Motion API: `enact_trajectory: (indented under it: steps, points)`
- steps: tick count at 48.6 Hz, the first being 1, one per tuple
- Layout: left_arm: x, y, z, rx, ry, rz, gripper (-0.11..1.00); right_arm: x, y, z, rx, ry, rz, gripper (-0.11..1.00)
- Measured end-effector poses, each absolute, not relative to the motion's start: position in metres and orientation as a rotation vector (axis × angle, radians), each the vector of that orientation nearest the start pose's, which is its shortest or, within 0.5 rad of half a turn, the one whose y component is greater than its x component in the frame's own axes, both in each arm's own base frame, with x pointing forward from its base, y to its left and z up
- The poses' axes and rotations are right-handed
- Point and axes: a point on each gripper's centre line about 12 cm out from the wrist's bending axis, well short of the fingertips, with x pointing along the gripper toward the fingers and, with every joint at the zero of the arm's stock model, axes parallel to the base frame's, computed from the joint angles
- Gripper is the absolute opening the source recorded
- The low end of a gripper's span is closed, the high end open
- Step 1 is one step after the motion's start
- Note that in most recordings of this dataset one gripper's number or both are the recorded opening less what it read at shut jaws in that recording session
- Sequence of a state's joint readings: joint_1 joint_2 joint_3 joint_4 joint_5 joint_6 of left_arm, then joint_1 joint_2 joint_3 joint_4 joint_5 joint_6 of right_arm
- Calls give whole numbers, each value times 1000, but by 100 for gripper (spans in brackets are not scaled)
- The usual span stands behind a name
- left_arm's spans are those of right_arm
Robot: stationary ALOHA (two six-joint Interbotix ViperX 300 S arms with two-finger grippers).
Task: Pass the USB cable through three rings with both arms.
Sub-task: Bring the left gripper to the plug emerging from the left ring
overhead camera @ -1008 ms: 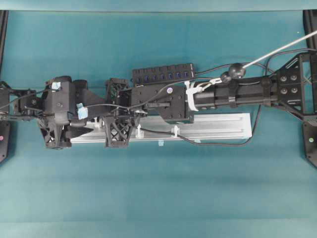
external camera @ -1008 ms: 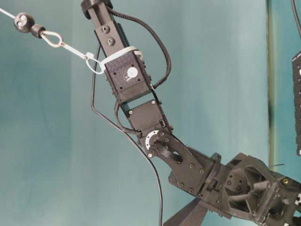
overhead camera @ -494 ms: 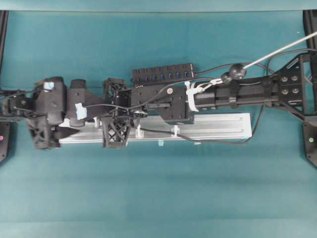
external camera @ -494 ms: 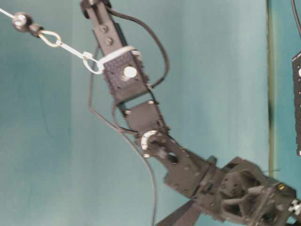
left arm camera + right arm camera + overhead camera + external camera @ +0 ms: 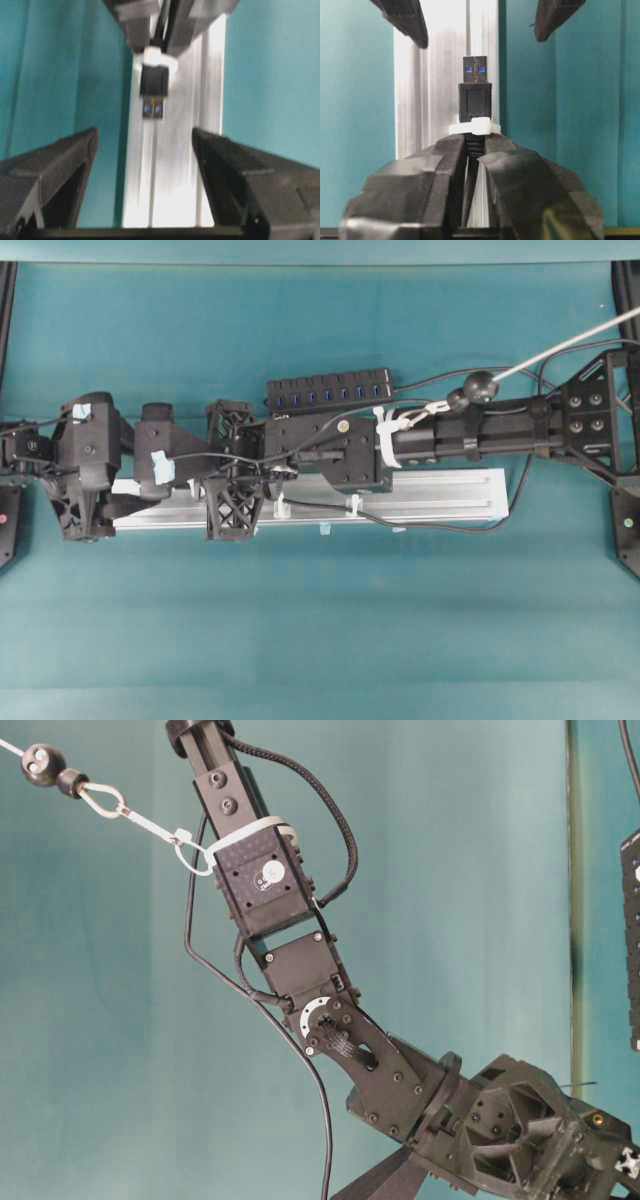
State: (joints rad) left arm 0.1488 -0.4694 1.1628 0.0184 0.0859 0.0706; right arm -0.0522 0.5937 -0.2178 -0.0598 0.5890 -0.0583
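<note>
In the right wrist view my right gripper [image 5: 475,140] is shut on the USB cable just behind its black plug [image 5: 475,95]. The plug sticks out through a white ring [image 5: 475,126] above the silver rail [image 5: 440,60]. The left wrist view shows the same plug [image 5: 153,95] and ring [image 5: 159,56] facing my open left gripper [image 5: 145,145], which has nothing between its fingers [image 5: 75,165]. From overhead, the left gripper [image 5: 240,465] meets the right gripper [image 5: 265,470] over the rail [image 5: 440,495]. Two more rings [image 5: 283,506] [image 5: 353,504] stand on it, and the cable [image 5: 440,529] trails right.
A black hub strip with blue sockets [image 5: 328,392] lies just behind the rail, under the right arm. A white tether with a black ball [image 5: 478,383] runs to the right arm's forearm [image 5: 270,880]. Teal table surface surrounds the rail.
The left arm has drawn back to the left along the rail, uncovering more of the rail's left end. The right arm has kept its grip and shifted only slightly.
</note>
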Motion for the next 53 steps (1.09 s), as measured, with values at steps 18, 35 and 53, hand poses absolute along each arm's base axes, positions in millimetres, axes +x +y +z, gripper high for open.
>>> enact_trajectory:
  steps: [18, 35, 53]
  points:
    - [243, 36, 132, 29, 771, 106, 80, 564, -33, 136, -91, 954, -27, -8]
    - [248, 37, 126, 29, 757, 107, 55, 564, -33, 136, -83, 950, -26, -8]
    - [248, 37, 125, 30, 757, 107, 22, 564, -33, 136, -79, 952, -27, -8]
